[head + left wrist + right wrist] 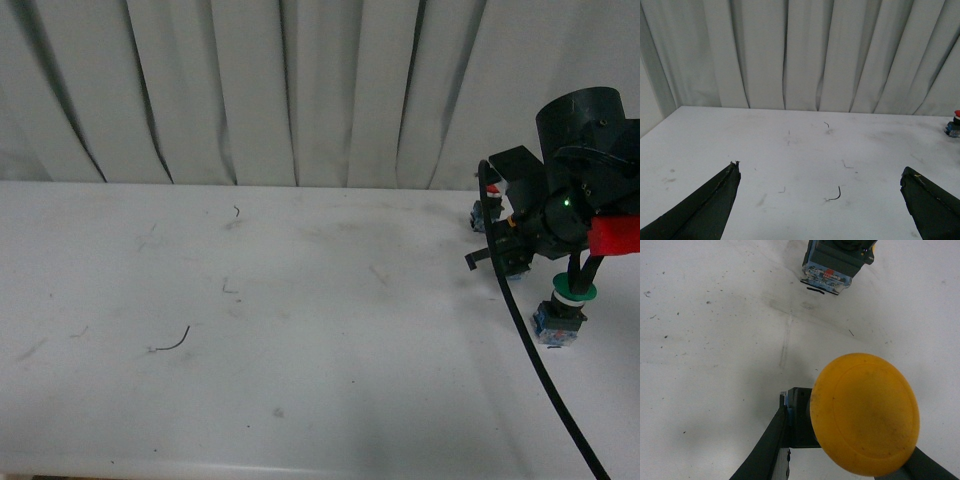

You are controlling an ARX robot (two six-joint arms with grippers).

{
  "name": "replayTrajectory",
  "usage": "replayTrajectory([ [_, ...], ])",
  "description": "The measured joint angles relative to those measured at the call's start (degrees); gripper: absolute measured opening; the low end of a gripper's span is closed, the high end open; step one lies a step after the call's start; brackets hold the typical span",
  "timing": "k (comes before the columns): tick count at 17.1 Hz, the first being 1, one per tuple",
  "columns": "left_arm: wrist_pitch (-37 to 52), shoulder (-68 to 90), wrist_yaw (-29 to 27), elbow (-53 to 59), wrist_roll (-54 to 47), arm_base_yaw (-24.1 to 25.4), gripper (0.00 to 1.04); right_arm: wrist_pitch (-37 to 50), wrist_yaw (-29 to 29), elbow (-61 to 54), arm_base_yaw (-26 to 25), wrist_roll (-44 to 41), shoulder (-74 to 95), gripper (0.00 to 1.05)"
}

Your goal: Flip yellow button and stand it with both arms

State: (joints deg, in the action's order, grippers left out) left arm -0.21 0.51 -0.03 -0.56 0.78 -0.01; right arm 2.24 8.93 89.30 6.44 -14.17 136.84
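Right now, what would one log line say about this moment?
left gripper: open, empty | right gripper: shut on yellow button | cap faces right wrist camera

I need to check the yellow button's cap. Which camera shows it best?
The right wrist view: the yellow button shows its cap large in the foreground, between the fingers of the right gripper. In the front view the right arm hides it; the left wrist view does not show it.

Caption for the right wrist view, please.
Right gripper holds the yellow button, cap facing the camera; a blue-based switch sits on the white table beyond.
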Motion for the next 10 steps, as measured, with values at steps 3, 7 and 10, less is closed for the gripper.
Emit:
replayTrajectory([
  [3, 0.0, 0.0, 0.0, 0.0, 0.0, 0.0, 0.98, 0.4, 0.5, 0.0, 0.0, 0.2, 0.0, 0.36],
  [7, 0.0, 0.0, 0.0, 0.0, 0.0, 0.0, 0.98, 0.6, 1.1, -0.1, 0.0, 0.7, 0.0, 0.36],
  [10, 0.0, 0.0, 0.0, 0.0, 0.0, 0.0, 0.98, 0.8, 1.3, -0.1, 0.0, 0.9, 0.1, 0.36],
])
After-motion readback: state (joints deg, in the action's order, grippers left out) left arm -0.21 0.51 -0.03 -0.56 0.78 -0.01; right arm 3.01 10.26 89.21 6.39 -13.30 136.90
